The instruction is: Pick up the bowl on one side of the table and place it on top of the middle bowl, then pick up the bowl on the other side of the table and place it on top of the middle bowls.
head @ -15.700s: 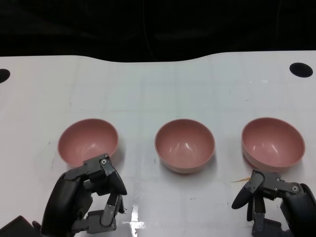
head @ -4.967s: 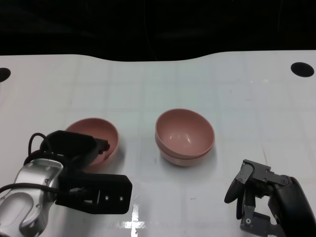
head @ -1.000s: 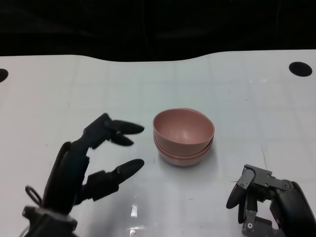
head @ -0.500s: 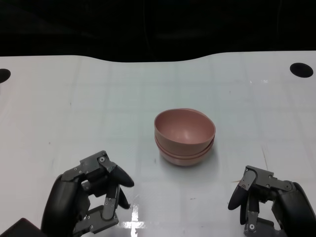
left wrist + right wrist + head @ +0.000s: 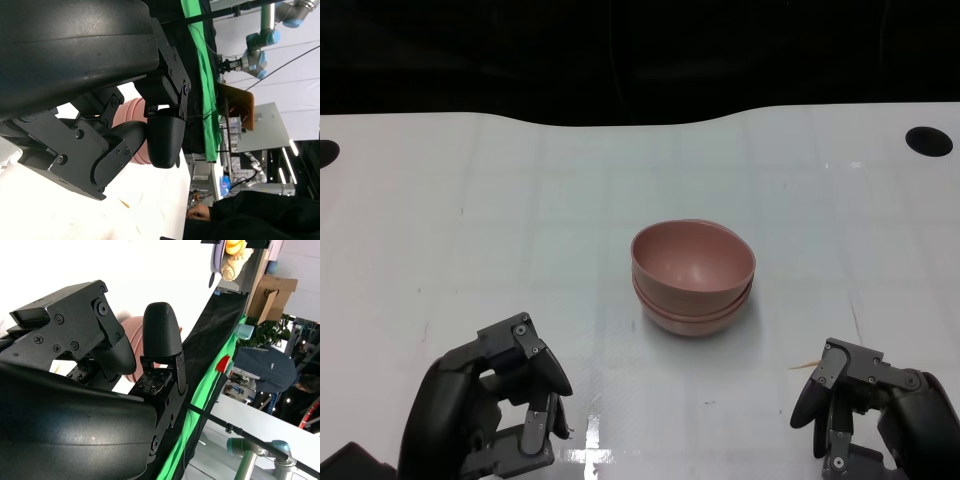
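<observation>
Bowls [image 5: 692,277] sit nested in one pink stack on the white table [image 5: 520,200], ahead of both hands and between them, so by my reading both placements are done. The top bowl looks slightly tilted in the stack. The left hand [image 5: 490,415] has its fingers curled in on nothing, well short of the stack; the right hand [image 5: 865,415] is likewise curled and holds nothing. The sensible finish is to keep both hands low and clear, not nudging the stack. A small tan sliver [image 5: 807,365] lies just beside the right hand; nothing blocks either hand
</observation>
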Tool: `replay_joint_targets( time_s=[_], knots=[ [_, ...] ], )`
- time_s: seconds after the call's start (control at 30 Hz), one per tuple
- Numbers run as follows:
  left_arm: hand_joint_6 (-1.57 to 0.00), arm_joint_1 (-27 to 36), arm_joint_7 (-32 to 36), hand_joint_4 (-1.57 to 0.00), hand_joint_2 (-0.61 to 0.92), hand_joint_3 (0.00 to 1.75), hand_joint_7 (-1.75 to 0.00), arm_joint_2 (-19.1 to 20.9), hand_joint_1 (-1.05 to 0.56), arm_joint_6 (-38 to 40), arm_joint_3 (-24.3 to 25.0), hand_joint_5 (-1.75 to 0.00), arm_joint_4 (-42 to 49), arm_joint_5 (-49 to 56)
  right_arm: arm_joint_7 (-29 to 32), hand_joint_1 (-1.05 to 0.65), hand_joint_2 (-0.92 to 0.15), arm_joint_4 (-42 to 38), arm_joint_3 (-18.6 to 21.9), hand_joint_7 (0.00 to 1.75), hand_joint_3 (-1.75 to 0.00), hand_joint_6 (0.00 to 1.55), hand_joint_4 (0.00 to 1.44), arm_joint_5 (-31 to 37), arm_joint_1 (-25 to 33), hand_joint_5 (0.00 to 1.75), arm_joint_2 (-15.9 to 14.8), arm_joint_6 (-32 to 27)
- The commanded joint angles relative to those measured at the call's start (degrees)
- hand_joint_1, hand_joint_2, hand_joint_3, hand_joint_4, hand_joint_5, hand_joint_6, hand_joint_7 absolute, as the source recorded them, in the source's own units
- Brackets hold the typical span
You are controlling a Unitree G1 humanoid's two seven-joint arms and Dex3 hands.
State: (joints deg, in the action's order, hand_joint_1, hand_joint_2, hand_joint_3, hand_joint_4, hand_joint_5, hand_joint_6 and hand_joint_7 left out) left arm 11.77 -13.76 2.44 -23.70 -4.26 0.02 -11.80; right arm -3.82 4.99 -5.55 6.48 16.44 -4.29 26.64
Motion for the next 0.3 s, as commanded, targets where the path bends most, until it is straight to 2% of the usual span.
replay_joint_targets(
  time_s=[0.03, 0.3],
  knots=[
    [-0.81, -0.3, -0.6, -0.92, 0.39, 1.34, -1.55, -0.1, -0.15, -1.4, 0.7, -1.73, 0.9, 0.4, -0.2, -0.03, -0.27, 0.8, 0.7, 1.43, -1.6, 0.86, 0.91, -1.1, 0.4, 1.75, -0.5, -0.5],
    [-0.8, -0.4, -0.4, -0.9, 0.38, 1.38, -1.56, -0.9, -0.13, -2.0, 0.8, -1.74, 1.2, 1.2, -0.5, -0.02, -0.26, 1.0, 1.0, 1.41, -1.6, 0.86, 0.9, -1.5, 0.7, 1.74, -0.5, -0.6]
  ],
)
